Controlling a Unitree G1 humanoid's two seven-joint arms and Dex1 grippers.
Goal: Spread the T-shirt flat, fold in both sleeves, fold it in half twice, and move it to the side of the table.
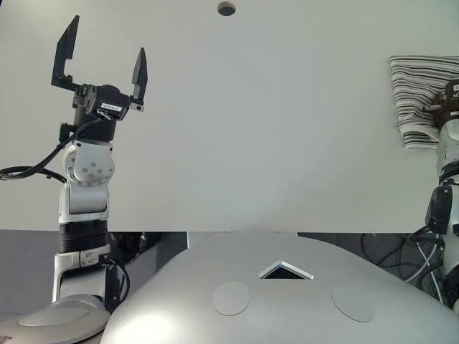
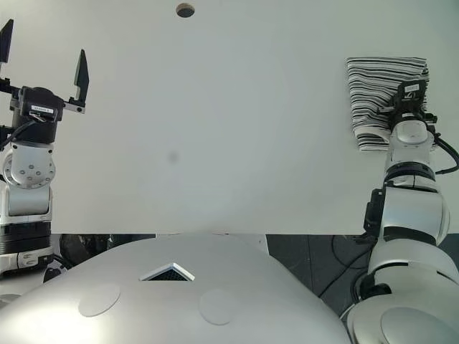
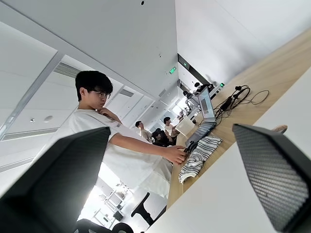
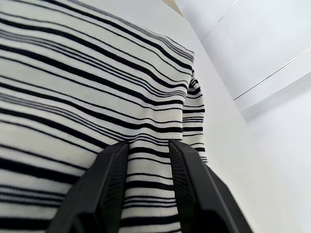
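The striped black-and-white T-shirt [image 2: 373, 89] lies folded into a small rectangle at the right side of the white table [image 1: 258, 143]. My right gripper [image 4: 148, 148] rests on the shirt's near edge, its two black fingers [image 4: 109, 189] part open over the striped cloth. The right arm's wrist [image 2: 409, 97] covers part of the shirt. My left gripper [image 1: 105, 51] is held up over the table's left side, far from the shirt, fingers wide open with nothing between them. Another striped cloth shows far off in the left wrist view.
A small dark round disc [image 1: 226, 8] sits at the table's far edge. Cables [image 1: 21, 173] hang by the left arm at the near edge. A wooden bench with a laptop [image 3: 204, 114] and wires stands beyond the table.
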